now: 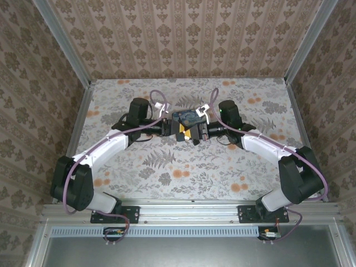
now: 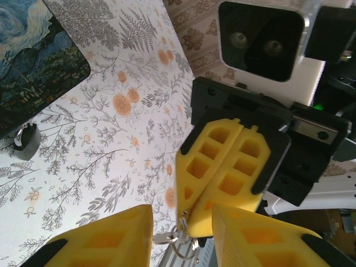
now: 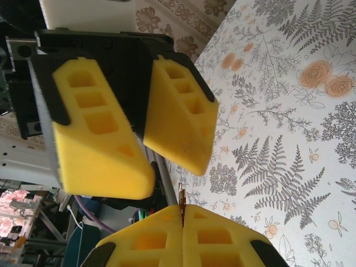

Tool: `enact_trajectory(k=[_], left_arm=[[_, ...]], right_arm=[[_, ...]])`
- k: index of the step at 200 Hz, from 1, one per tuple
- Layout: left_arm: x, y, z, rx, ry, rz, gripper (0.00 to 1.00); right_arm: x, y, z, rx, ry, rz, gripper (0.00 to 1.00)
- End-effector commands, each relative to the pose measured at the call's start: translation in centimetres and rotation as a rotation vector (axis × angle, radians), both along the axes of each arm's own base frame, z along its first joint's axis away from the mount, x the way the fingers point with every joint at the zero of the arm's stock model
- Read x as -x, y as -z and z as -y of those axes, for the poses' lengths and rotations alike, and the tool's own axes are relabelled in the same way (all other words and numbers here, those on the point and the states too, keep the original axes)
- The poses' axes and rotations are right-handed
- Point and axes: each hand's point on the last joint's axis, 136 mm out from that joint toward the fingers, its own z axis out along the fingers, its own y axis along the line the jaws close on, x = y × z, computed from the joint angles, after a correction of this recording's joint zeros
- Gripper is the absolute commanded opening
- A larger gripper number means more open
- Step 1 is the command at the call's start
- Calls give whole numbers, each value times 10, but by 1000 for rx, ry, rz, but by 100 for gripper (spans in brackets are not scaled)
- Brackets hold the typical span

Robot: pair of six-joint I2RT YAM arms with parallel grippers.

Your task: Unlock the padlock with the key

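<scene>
Right gripper (image 2: pixel 188 218): yellow pads pressed together, clamping the key (image 2: pixel 166 239), ring (image 2: pixel 186 250) dangling at the tips
Left gripper (image 3: pixel 169 173): pads spread apart, empty, facing it
Padlock (image 2: pixel 25 143): on floral table (image 2: pixel 111 161), just beside blue swirl-painted box (image 2: pixel 33 67)

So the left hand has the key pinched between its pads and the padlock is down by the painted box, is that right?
Not the left. The right hand is the one shut on the key, which pokes out just beneath it, as the left wrist view shows; the left hand is open. The padlock is down by the painted box, as you said.
</scene>
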Motion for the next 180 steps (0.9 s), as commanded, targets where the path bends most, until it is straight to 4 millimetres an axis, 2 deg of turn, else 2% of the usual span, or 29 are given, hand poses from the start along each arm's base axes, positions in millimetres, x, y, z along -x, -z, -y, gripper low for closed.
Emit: enact_trajectory(k=[1, 31, 75, 95, 115, 154, 171, 180], left_arm=[[0, 2, 2, -3, 16, -5, 33], [0, 4, 3, -10, 15, -14, 29], [2, 0, 7, 17, 29, -21, 27], [3, 1, 8, 19, 35, -28, 22], [4, 4, 9, 23, 41, -39, 21], [2, 4, 12, 52, 41, -60, 3], [0, 4, 10, 53, 29, -64, 0], [-2, 4, 8, 52, 17, -67, 0]], right_arm=[[4, -10, -6, -19, -46, 30, 0], [4, -9, -7, -16, -47, 33, 0], [1, -5, -10, -3, -48, 21, 0], [0, -7, -12, -7, -49, 28, 0], [-2, -8, -13, -9, -49, 33, 0], [-5, -8, -14, -7, -39, 35, 0], [-7, -6, -13, 9, -25, 35, 0], [-8, -4, -11, 22, -16, 28, 7]])
